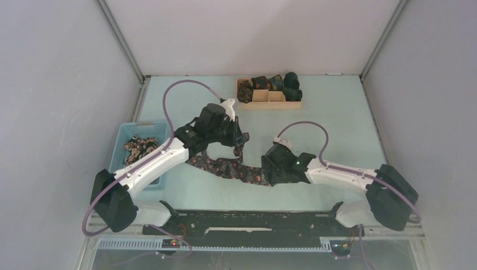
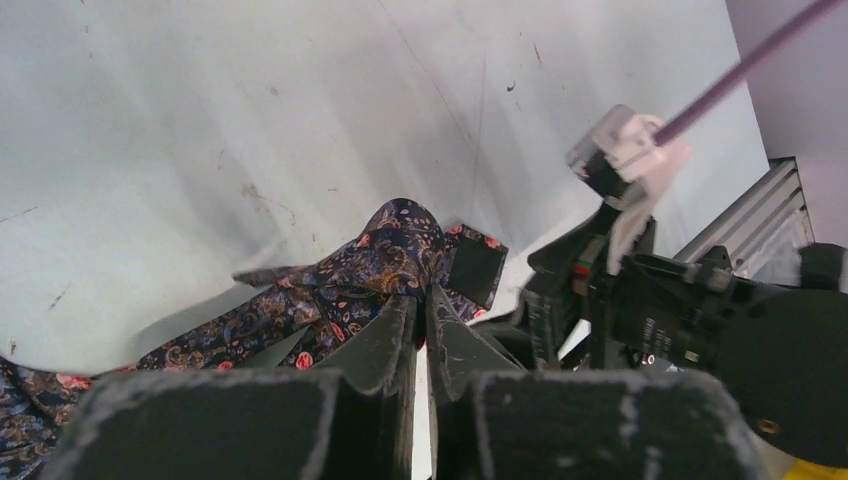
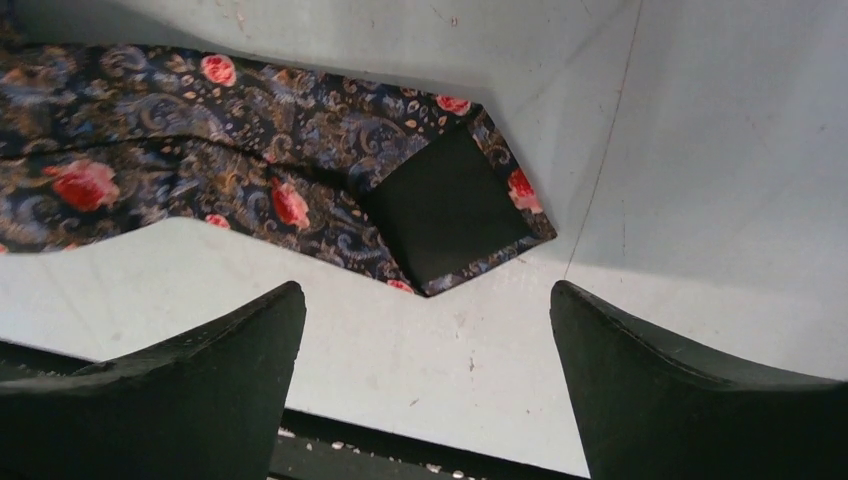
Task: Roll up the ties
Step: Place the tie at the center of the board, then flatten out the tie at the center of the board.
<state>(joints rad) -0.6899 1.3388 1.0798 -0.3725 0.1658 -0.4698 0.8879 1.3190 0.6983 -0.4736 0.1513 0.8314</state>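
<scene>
- The pale blue-green table (image 1: 337, 124) lies under both pairs of jaws and carries everything else.
- One dark floral tie (image 1: 225, 167) stretches across the table from the left jaws to the right jaws. Most of it lies flat, and one part rises in a hump into the left jaws.
- The light-blue basket (image 1: 126, 135) sits to the left of the left jaws, well apart from them, with heaped ties (image 1: 140, 147) of a different, black-and-beige pattern inside.
- The wooden divided tray (image 1: 270, 104) stands beyond the left jaws toward the far wall. Rolled ties (image 1: 289, 87) fill its compartments, except the two front middle ones.
- The left gripper (image 2: 425, 300) has its jaws pinched together on a raised fold of the tie (image 2: 390, 250), the fabric bunching at the tips and trailing off to the left of them.
- The right gripper (image 3: 425, 290) has its jaws spread wide and grips nothing. Its fingers (image 3: 230, 350) hang above bare table.
- The tie's wide pointed end (image 3: 450, 210) lies flat just ahead of the right jaws, in line with the gap between them, its black lining face up.
</scene>
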